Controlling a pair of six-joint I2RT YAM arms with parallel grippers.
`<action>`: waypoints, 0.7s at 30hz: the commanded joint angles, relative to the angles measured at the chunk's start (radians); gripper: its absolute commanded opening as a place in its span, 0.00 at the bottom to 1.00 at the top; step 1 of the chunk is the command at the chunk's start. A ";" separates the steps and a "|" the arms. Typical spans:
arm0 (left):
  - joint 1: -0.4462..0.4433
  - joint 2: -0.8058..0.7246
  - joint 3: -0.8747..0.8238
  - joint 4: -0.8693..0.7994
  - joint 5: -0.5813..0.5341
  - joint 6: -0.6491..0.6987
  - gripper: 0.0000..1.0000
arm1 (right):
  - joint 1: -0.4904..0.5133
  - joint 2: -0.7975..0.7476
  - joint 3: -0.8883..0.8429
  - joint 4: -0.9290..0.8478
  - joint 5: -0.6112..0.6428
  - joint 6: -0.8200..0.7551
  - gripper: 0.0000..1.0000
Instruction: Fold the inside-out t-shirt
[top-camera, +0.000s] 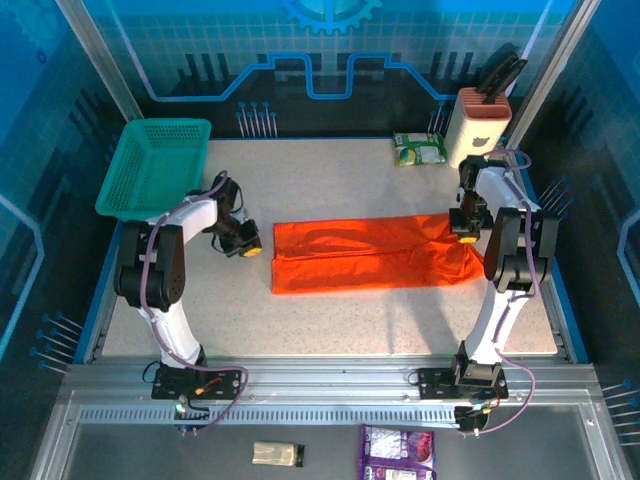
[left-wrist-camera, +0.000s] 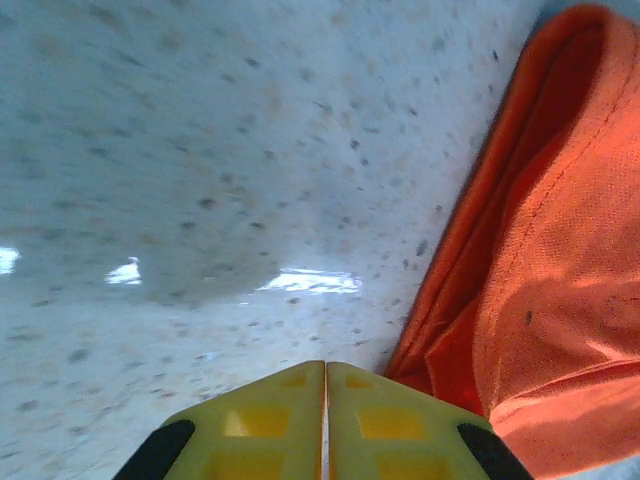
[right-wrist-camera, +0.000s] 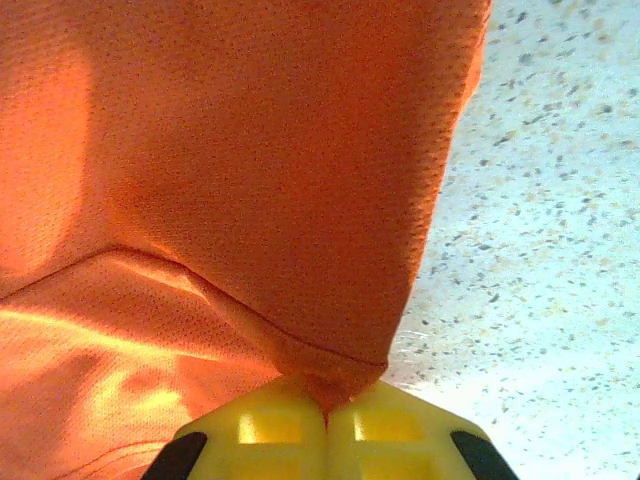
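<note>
The orange-red t-shirt (top-camera: 375, 252) lies across the middle of the table as a long folded strip. My left gripper (top-camera: 250, 249) sits just off the strip's left end, shut with nothing between its yellow fingers (left-wrist-camera: 270, 420); the shirt's edge (left-wrist-camera: 545, 260) lies to their right. At the strip's upper right corner my right gripper (top-camera: 466, 236) is shut on a pinch of cloth. In the right wrist view the t-shirt (right-wrist-camera: 250, 170) spreads away from the gripper (right-wrist-camera: 326, 405), its hem caught between the fingertips.
A teal mesh basket (top-camera: 155, 165) stands at the back left corner. A green packet (top-camera: 418, 149) and a white block holding black tools (top-camera: 478, 125) sit at the back right. Bare speckled table (top-camera: 330, 325) lies in front of the shirt.
</note>
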 joint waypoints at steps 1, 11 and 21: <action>-0.022 0.043 -0.031 0.076 0.127 -0.050 0.09 | 0.020 -0.072 0.025 -0.062 0.011 0.010 0.00; -0.058 0.085 -0.068 0.134 0.141 -0.079 0.07 | 0.213 -0.168 0.032 -0.134 -0.195 0.064 0.00; -0.068 0.106 -0.111 0.194 0.164 -0.088 0.07 | 0.550 -0.065 0.204 -0.091 -0.449 0.175 0.00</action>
